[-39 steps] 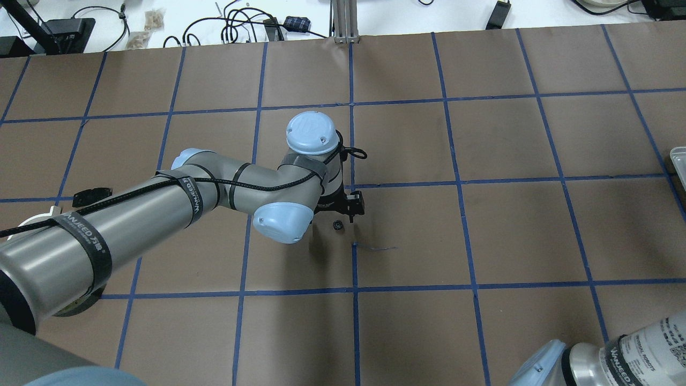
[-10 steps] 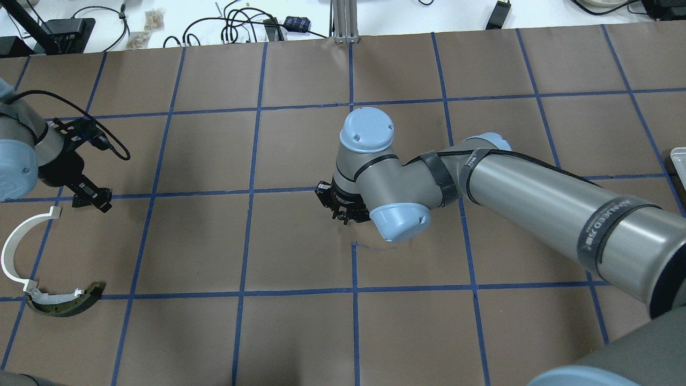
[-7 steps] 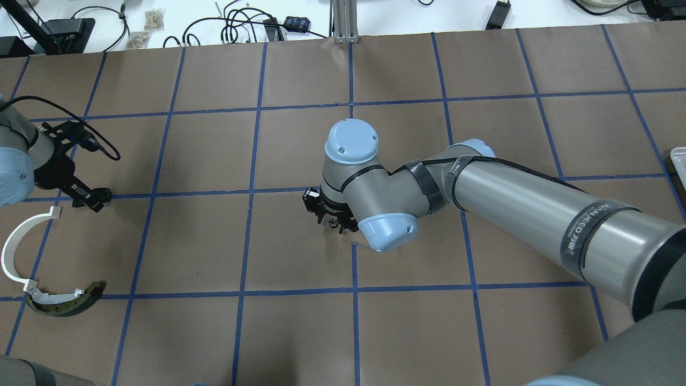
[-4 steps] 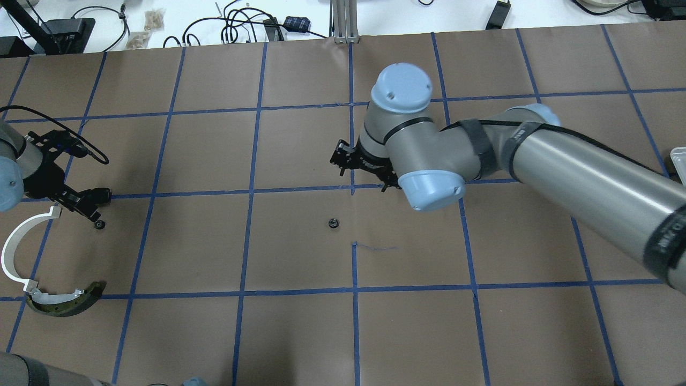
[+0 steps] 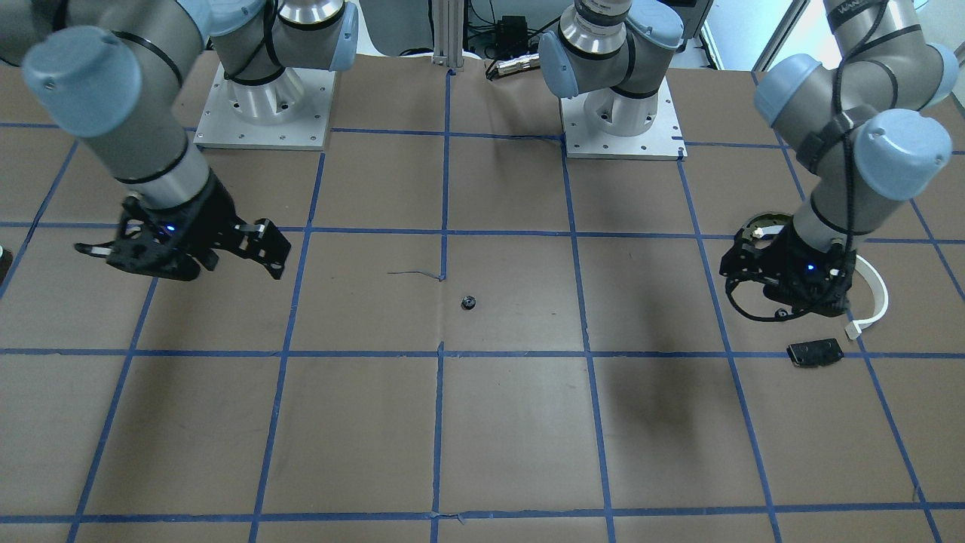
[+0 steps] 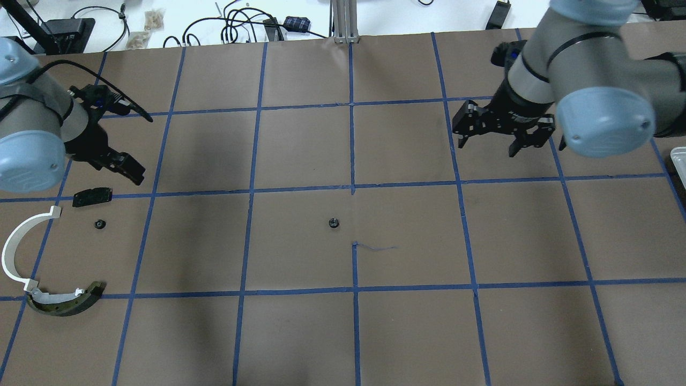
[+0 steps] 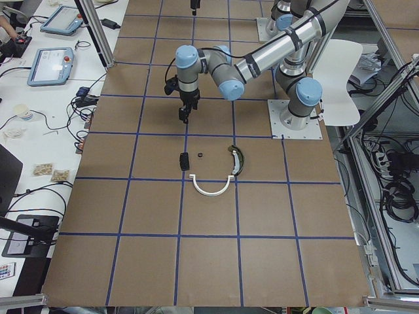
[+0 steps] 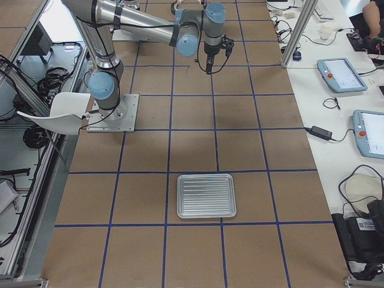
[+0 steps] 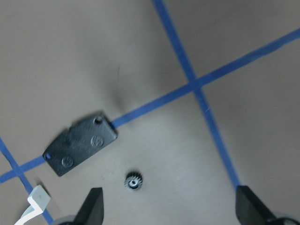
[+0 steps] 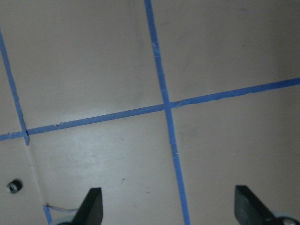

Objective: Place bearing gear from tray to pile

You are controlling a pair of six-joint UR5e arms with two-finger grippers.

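One small black bearing gear point(image 6: 333, 222) lies alone at the table's centre; it also shows in the front view point(image 5: 468, 302) and the right wrist view point(image 10: 14, 186). A second gear point(image 6: 99, 224) lies in the pile, beside the flat black plate point(image 6: 92, 196), the white arc strip point(image 6: 16, 246) and the dark curved piece point(image 6: 64, 303). My left gripper point(image 6: 128, 170) hangs open and empty above the plate and that gear point(image 9: 133, 181). My right gripper point(image 6: 490, 142) is open and empty, far right of the centre gear. The tray point(image 8: 206, 195) looks empty.
Brown paper with a blue tape grid covers the table. Only the tray's edge point(image 6: 678, 161) shows at the overhead view's right. Cables and small devices point(image 6: 241, 24) lie beyond the far edge. The two arm bases point(image 5: 260, 98) stand at the robot's side.
My right arm has left a gear at the centre and swung away to the far right. My left gripper has let go of a gear beside the black plate and lifted off it.
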